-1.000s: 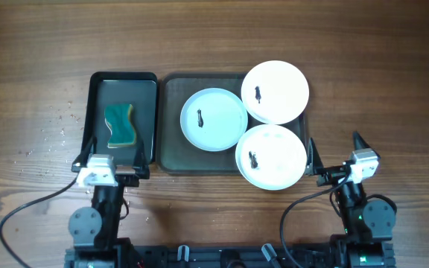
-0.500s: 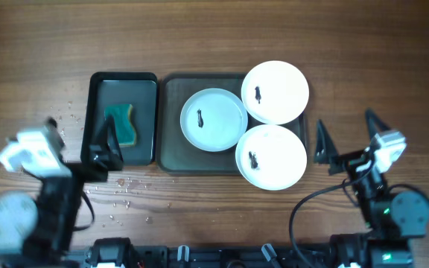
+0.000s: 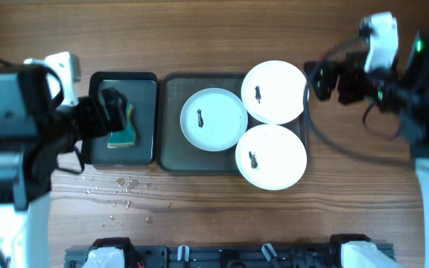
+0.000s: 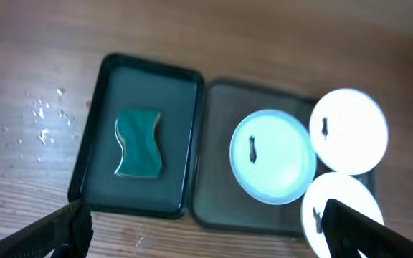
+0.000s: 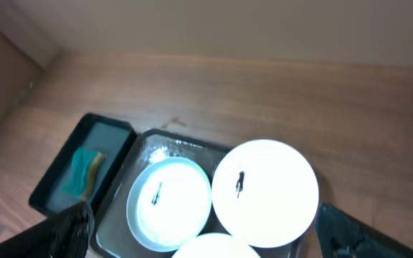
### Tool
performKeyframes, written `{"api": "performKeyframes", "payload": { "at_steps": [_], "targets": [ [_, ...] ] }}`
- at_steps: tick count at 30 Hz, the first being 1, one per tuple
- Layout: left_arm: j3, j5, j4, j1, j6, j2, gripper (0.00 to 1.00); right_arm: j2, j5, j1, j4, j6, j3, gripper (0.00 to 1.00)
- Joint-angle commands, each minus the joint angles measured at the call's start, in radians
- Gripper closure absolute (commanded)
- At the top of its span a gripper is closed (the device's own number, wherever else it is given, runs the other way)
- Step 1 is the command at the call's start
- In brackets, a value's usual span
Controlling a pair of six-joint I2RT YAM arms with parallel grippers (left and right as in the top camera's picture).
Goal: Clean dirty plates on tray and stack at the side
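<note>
Lifting off the near edge of the bench (image 3: 214,216) in the past second, the left fingers (image 3: 110,112) now hang spread over the sponge (image 3: 124,132), the right fingers (image 3: 328,80) spread beside the far plate (image 3: 274,91), with all three smeared plates (image 3: 214,119) uncleaned on the tray (image 3: 171,152).

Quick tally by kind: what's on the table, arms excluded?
Plates: 3 (bluish plate, far white plate, near white plate)
Trays: 2 (grey-green tray, black tray)
Sponges: 1 (sponge, in the black tray)
Total: 6
</note>
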Motion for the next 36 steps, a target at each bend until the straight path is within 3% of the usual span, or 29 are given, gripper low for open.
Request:
{"api": "performKeyframes", "payload": {
  "at_steps": [1, 5, 6, 9, 13, 15, 22, 36],
  "targets": [
    [0.014, 0.019, -0.024, -0.006, -0.006, 0.051, 0.0, 0.111, -0.053, 0.001, -0.02, 0.037, 0.073, 0.0],
    [0.014, 0.019, -0.034, -0.006, -0.006, 0.092, 0.0, 0.173, -0.098, 0.001, -0.034, 0.111, 0.072, 0.0],
    [0.014, 0.019, -0.034, -0.006, -0.006, 0.098, 0.0, 0.182, -0.1, 0.003, -0.04, 0.111, 0.071, 0.06],
    [0.014, 0.015, -0.033, -0.006, -0.006, 0.124, 0.0, 0.208, -0.101, 0.036, -0.074, 0.073, 0.069, 0.39],
    [0.014, 0.015, -0.026, -0.006, -0.006, 0.156, 0.03, 0.227, 0.002, 0.116, -0.106, 0.063, 0.062, 0.56],
    [0.014, 0.015, -0.022, -0.006, -0.011, 0.172, 0.17, 0.241, 0.07, 0.159, -0.118, 0.085, 0.061, 0.58],
    [0.014, -0.098, -0.022, -0.006, -0.168, 0.228, 0.05, 0.341, 0.27, 0.319, -0.154, 0.148, 0.06, 0.52],
    [0.014, -0.124, -0.015, -0.006, -0.167, 0.245, 0.03, 0.609, 0.244, 0.357, -0.158, 0.219, 0.06, 0.55]
  ]
}}
